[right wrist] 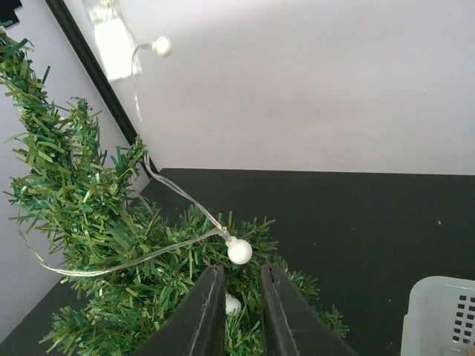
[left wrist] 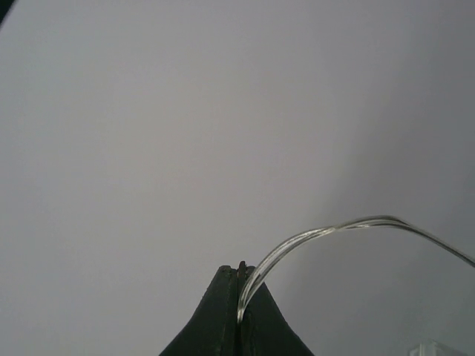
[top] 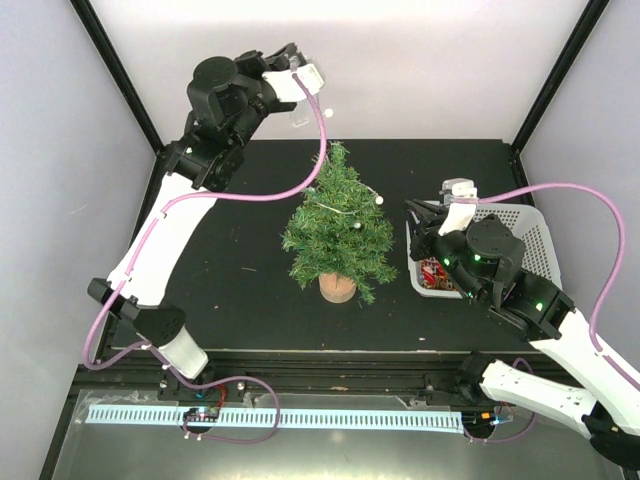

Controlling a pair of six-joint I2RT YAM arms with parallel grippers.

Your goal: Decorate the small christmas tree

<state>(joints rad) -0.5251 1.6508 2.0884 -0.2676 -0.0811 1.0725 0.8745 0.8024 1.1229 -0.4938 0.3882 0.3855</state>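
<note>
- Top view only: a matte black worktop [top: 240, 290] carries the tree [top: 335, 230], upright near its middle. The tree is cone-shaped with bristly green branches. Its round tan base [top: 337, 288] shows at the near side of the foliage.
- Top view, right of the tree: a white plastic basket [top: 530, 235] with perforated walls. It holds red items too small to identify. The right wrist view catches only one corner of it.
- Right pincer [right wrist: 241, 271]: black wedge-shaped fingers stand parted by a narrow gap, with nothing clamped between them. The tips point at the tree's right side, just beside the branches.
- The right wrist view alone gives the fine detail.
  - A thin clear wire [right wrist: 185, 199] lies across the branches.
  - A round white bead [right wrist: 239, 251] sits on it just above the fingertips.
  - A second bead shows through the gap, lower in the foliage.
  - A third [right wrist: 159, 46] hangs on the wire above the tree.
- In the top view these beads are no more than white dots.
- Left pincer [left wrist: 240, 271]: the top view places it raised high, beyond the tree at the far side.
- The left wrist view shows its black fingers closed on the wire. The wire leaves the tips as glossy strands and arcs off to the right.
- That view takes in little else but a plain pale wall [left wrist: 148, 111].
</note>
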